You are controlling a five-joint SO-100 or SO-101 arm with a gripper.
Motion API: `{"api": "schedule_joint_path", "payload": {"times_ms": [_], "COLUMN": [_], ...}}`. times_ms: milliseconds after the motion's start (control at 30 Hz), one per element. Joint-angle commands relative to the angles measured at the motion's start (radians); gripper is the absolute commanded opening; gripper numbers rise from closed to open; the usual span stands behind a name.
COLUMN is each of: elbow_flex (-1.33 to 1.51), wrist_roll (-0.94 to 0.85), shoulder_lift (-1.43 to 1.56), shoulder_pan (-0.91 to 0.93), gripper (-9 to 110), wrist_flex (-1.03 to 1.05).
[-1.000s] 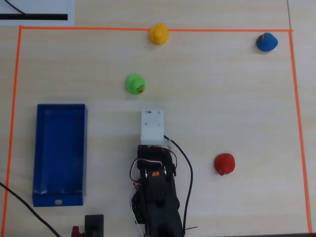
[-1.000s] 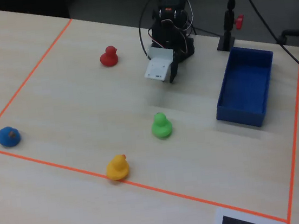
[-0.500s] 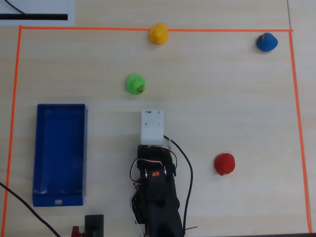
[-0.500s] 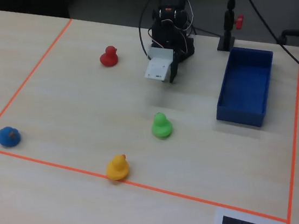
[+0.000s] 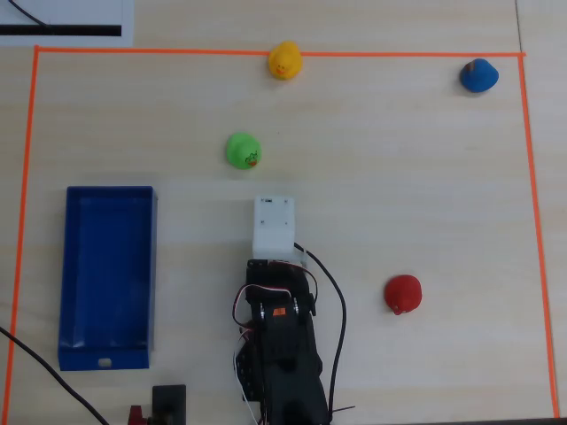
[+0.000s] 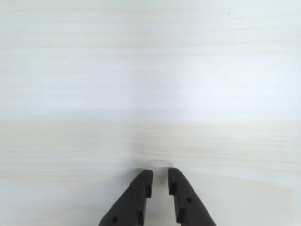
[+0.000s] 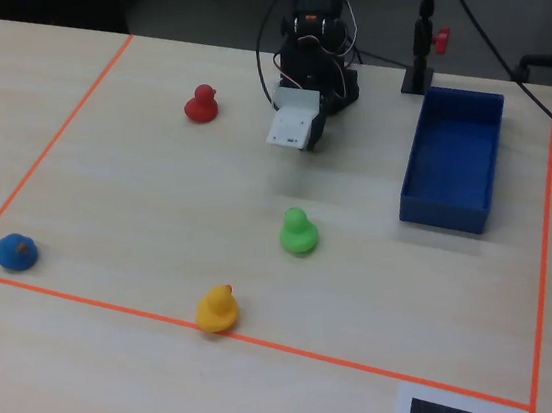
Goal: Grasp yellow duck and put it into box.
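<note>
The yellow duck (image 5: 284,60) sits on the orange tape line at the far edge in the overhead view, and near the front tape line in the fixed view (image 7: 216,310). The dark blue box (image 5: 66,266) lies open and empty left of the arm, and at the right in the fixed view (image 7: 456,213). My gripper (image 6: 160,173) is folded back near the arm's base, far from the duck. Its dark fingers hang over bare table with only a narrow gap and nothing between them. In the overhead view the white wrist housing (image 5: 273,223) hides it.
A green duck (image 5: 242,150) stands between arm and yellow duck. A red duck (image 5: 403,294) is right of the arm and a blue duck (image 5: 478,75) at the far right corner. Orange tape (image 5: 27,221) frames the workspace. Cables trail by the arm base (image 5: 283,372).
</note>
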Motion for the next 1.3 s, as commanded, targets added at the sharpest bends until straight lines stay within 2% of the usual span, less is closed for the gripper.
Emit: {"api": "schedule_joint_path", "payload": {"times_ms": [0, 200, 300, 433, 767, 967, 1267], "elbow_flex": [-0.005, -0.009, -0.046, -0.132, -0.419, -0.657, -0.850], "wrist_roll": [0.077, 0.098, 0.101, 0.110, 0.138, 0.138, 0.138], "shoulder_lift": [-0.041, -0.356, -0.495, -0.670, -1.089, -1.345, -1.608], "shoulder_pan": [-0.025, -0.020, -0.014, -0.003, 0.012, 0.014, 0.048], "gripper": [0, 0, 0, 0, 0, 0, 1], "wrist_flex": [-0.301, -1.011, -1.213, -1.379, -1.740, -1.758, -1.853]}}
